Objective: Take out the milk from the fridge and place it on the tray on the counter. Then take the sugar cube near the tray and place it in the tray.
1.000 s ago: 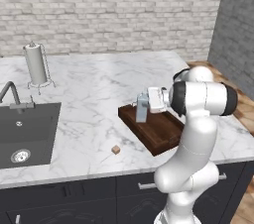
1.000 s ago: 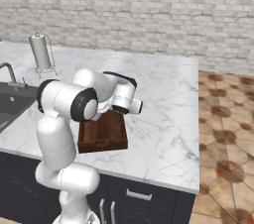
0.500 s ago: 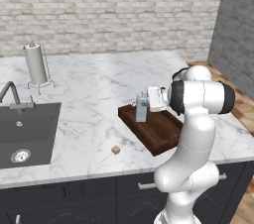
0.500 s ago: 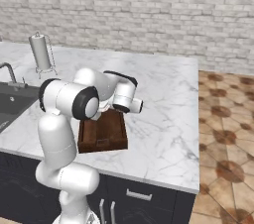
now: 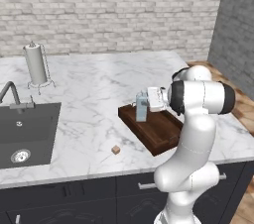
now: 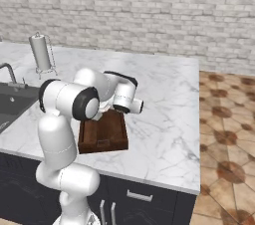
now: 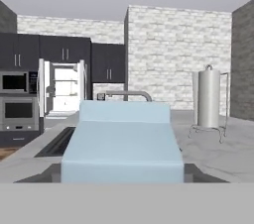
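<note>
The milk [image 5: 142, 107], a small pale blue carton, stands upright at the far left end of the dark wooden tray [image 5: 159, 133] on the marble counter [image 5: 94, 94]. My gripper [image 5: 147, 100] reaches in from the right, level with the carton's top, and is shut on it. In the hand view the milk [image 7: 124, 141] sits close in front, and the open fridge [image 7: 62, 89] shows far across the room. The sugar cube [image 5: 116, 149] lies on the counter left of the tray's near corner. From the right base view the tray [image 6: 102, 138] shows below my arm.
A paper towel roll [image 5: 35, 64] on its wire stand is at the back left. The inset sink [image 5: 25, 134] with its faucet [image 5: 12, 94] lies to the left. Ovens [image 7: 17, 99] stand beside the fridge. The counter's front edge runs just below the tray.
The hand and the milk have shifted slightly left and a little higher over the tray's left end. The sugar cube and tray have not moved.
</note>
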